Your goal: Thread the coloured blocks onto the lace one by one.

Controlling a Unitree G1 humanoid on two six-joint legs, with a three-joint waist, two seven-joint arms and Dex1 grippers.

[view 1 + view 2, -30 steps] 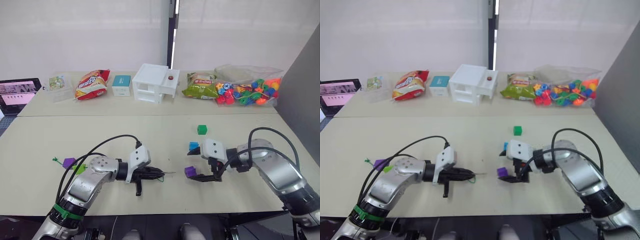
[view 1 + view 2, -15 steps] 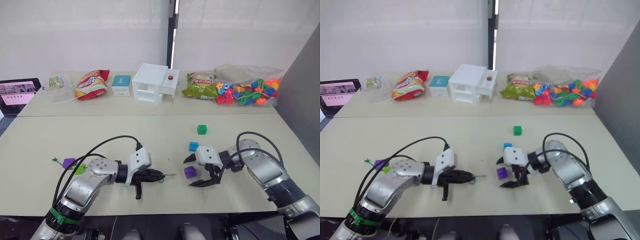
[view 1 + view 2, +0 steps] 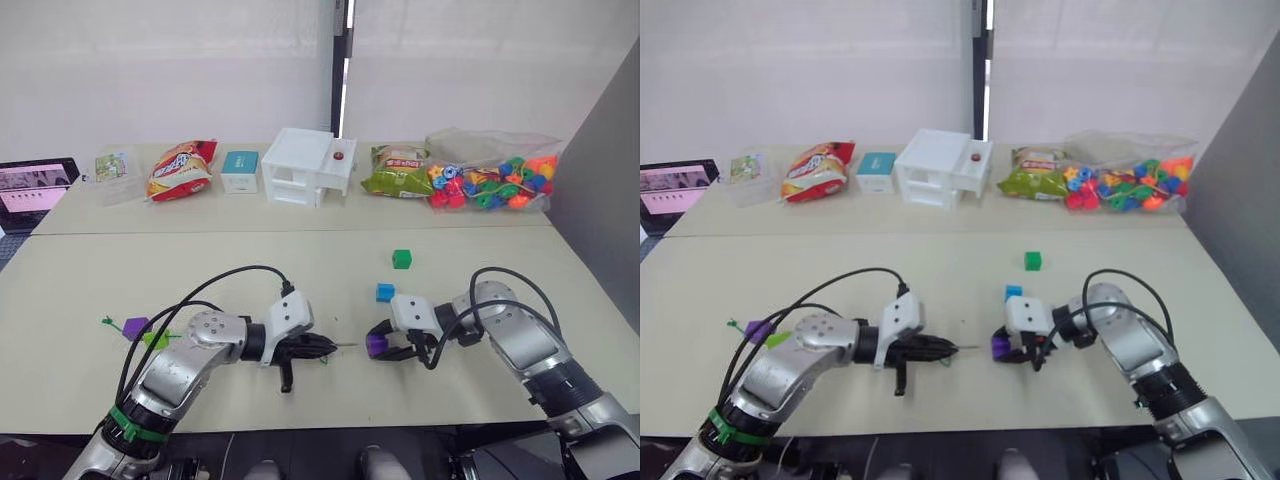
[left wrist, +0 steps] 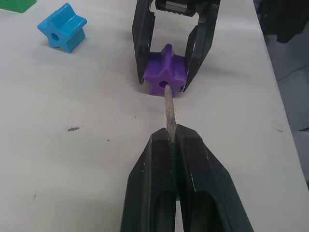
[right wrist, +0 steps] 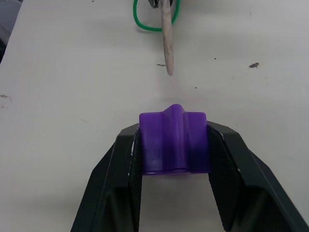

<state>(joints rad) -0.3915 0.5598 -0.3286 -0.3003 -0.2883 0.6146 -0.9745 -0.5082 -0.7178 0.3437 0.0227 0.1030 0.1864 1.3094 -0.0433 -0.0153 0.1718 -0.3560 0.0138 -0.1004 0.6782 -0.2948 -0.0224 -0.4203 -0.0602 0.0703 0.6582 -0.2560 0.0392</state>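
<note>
My left gripper [image 4: 166,136] is shut on the lace, whose stiff greyish tip [image 4: 169,108] sticks out from its fingers toward the hole in a purple star-shaped block [image 4: 165,77]. That block rests on the table, and my right gripper [image 5: 174,133] is shut on it, one finger against each side. A loop of green cord [image 5: 145,25] trails behind the tip. A blue block [image 3: 386,292] and a dark green block [image 3: 402,259] lie behind the right gripper. Another purple block [image 3: 135,328] and a lime-green wedge [image 3: 155,339] lie at the far left.
Along the back of the table stand a clear bag of multicoloured beads [image 3: 495,180], two snack bags [image 3: 183,167] [image 3: 397,172], a white box [image 3: 305,165] and a small teal box [image 3: 242,170], and an open laptop is off the table's left edge. A grey wall panel rises at the right.
My right gripper's fingers have closed from wide open onto the purple block. My left gripper with the lace tip has edged right, closer to the block.
</note>
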